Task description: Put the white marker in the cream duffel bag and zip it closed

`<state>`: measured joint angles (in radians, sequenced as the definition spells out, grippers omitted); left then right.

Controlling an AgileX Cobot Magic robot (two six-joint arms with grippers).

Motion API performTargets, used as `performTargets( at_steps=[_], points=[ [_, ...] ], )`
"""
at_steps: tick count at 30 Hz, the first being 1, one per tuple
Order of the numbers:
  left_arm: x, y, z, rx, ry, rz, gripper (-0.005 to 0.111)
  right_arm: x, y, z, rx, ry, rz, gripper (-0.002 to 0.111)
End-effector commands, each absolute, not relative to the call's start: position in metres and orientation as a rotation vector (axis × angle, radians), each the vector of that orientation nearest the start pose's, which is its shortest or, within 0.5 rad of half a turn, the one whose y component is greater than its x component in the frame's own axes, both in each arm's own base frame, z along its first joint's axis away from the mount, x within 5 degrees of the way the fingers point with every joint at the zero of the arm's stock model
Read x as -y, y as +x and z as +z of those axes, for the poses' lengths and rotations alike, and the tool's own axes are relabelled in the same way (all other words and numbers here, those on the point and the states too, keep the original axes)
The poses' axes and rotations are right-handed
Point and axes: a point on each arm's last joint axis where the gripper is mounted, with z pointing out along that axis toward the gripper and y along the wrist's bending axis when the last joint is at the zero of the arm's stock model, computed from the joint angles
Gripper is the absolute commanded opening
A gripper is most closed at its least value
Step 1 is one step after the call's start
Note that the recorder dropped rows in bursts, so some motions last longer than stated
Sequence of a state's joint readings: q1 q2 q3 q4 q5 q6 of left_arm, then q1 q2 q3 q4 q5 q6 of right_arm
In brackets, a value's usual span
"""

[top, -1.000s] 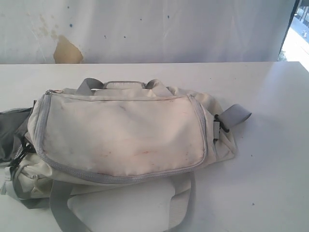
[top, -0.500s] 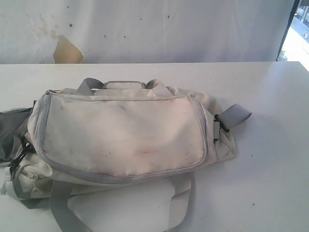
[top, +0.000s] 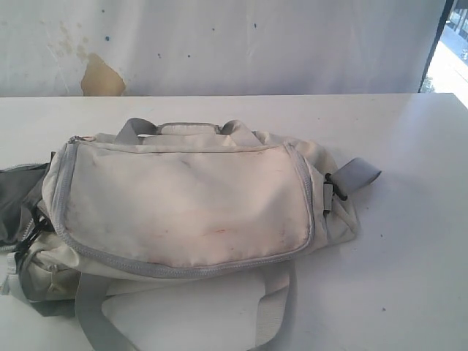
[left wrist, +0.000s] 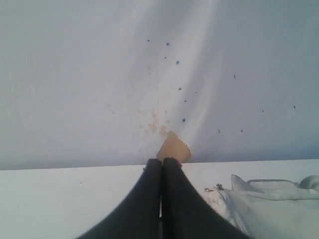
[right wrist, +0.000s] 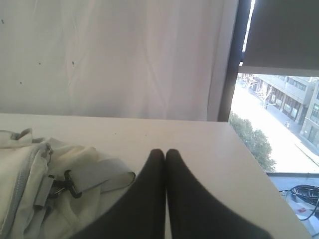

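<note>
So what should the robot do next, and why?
Probably rest both arms away from the cream duffel bag. It looks zipped along its grey zipper trim, no white marker shows anywhere, and the left gripper and right gripper are shut, off the bag. I can't see inside, though.

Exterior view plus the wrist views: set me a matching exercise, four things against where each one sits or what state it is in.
Things:
1. cream duffel bag
2. left claw
3. black clip
4. tan patch

Place or state:
A. on the white backdrop
B. shut, gripping nothing
C. lying on the white table
D. at the bag's end, beside a grey strap tab

Pairs: 1-C, 2-B, 3-D, 4-A.
</note>
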<state>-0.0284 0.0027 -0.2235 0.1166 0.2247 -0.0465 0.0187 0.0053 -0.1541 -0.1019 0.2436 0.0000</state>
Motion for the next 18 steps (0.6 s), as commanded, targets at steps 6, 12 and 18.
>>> performTargets(
  at_steps=[6, 12, 18],
  points=[
    [0.001, 0.056, 0.209, -1.528, 0.066, 0.024, 0.0, 0.0, 0.056, 0.203, -1.596, -0.075, -0.06, 0.0],
    [0.001, 0.056, 0.2, -1.623, 0.057, 0.025, 0.0, 0.0, 0.056, 0.203, -1.594, -0.063, -0.048, 0.0],
    [0.001, 0.056, 0.2, -1.627, 0.052, 0.019, 0.0, 0.0, 0.056, 0.203, -1.594, -0.063, -0.048, 0.0]
  ],
)
